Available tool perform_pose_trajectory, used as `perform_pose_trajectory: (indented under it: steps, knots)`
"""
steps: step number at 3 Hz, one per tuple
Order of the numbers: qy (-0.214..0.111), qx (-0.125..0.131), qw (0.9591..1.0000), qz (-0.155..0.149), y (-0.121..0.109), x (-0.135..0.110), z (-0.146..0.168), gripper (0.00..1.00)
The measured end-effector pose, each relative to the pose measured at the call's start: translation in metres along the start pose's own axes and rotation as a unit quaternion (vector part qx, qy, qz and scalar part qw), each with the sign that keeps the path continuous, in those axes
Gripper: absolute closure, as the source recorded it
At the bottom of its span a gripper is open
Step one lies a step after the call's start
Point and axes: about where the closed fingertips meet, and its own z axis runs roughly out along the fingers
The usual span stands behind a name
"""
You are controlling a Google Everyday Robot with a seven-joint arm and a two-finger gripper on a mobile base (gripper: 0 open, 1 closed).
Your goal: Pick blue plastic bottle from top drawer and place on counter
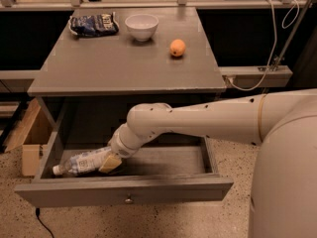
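Observation:
The blue plastic bottle is a clear bottle with a pale label and white cap pointing left. It is tilted, cap end low, inside the open top drawer at its left side. My gripper is closing on the bottle's right end, its tan fingers around the base. My white arm reaches in from the right under the counter. The drawer front with its small round knob faces the camera.
On the counter stand a dark blue snack bag at back left, a white bowl and an orange. A cardboard box sits on the floor left of the drawer. Cables hang at the right.

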Motion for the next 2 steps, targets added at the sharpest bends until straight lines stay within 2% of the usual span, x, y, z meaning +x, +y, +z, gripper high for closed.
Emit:
perform_pose_trajectory:
  steps: [1,2]
  knots:
    - [-0.021,0.0,0.9997,0.009,-0.001,0.001,-0.006,0.92]
    - [-0.068,0.004,0.9975,0.016,-0.002,0.0,-0.028,1.0]
